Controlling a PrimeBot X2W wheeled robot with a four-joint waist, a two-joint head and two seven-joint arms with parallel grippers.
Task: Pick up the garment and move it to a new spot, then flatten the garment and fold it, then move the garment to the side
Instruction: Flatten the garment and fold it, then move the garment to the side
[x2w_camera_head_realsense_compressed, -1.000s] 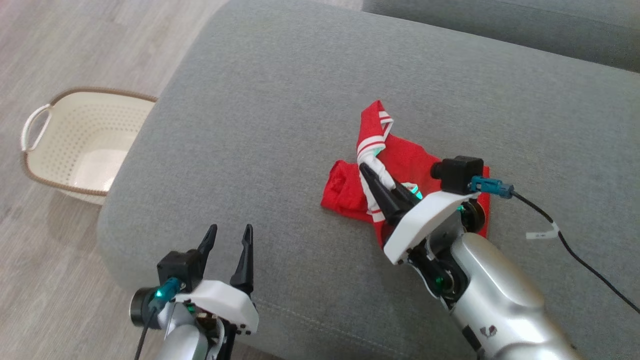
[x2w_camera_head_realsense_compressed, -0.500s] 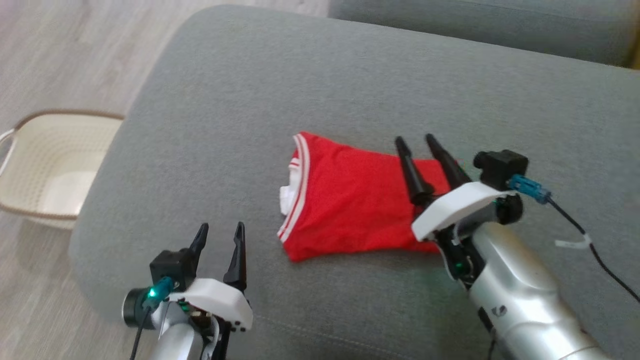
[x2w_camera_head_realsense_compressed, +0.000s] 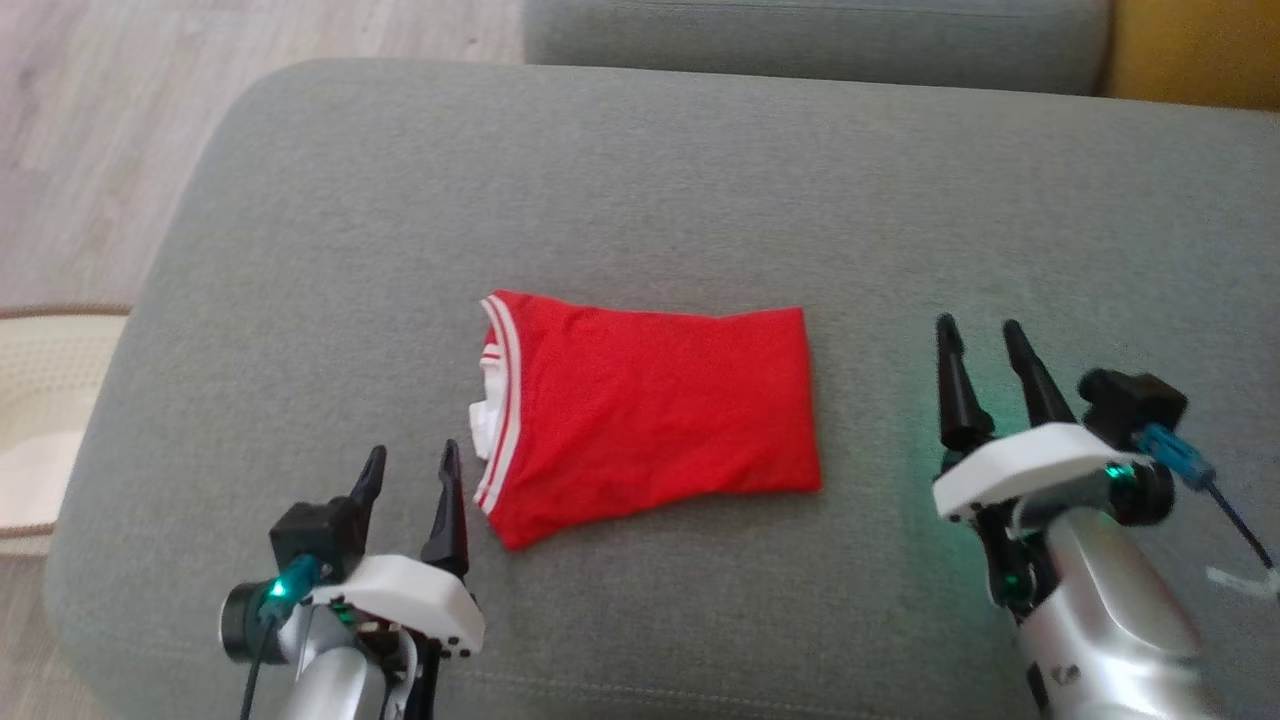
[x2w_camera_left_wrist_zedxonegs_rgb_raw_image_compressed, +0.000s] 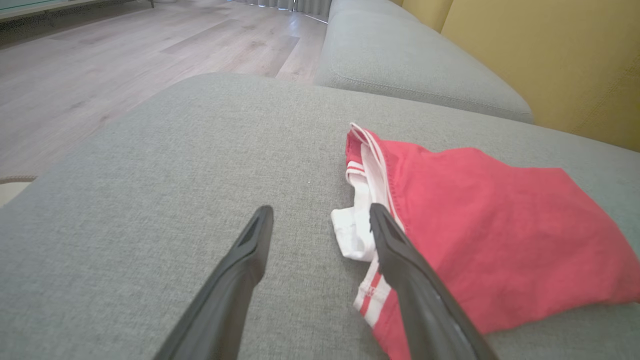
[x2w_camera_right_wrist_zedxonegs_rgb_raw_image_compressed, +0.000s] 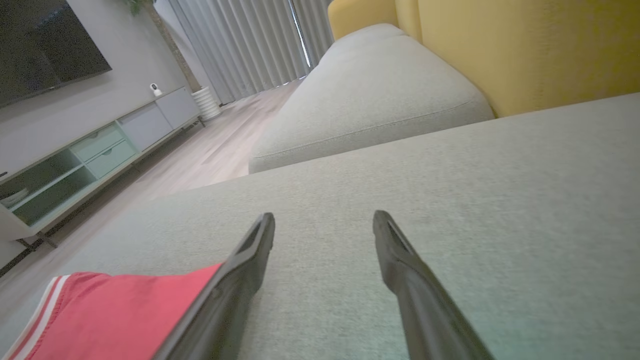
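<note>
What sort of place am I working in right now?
Most likely a home living room: a grey sofa holds the red garment, and the right wrist view shows a wall-mounted TV, a low media cabinet and floor-length curtains.

Red garment (white-trimmed), folded flat

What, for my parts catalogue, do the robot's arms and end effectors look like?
The left end effector and right end effector each have two long, tapered black fingers on a white housing, a black camera block, a teal cable connector, and silver forearms.
</note>
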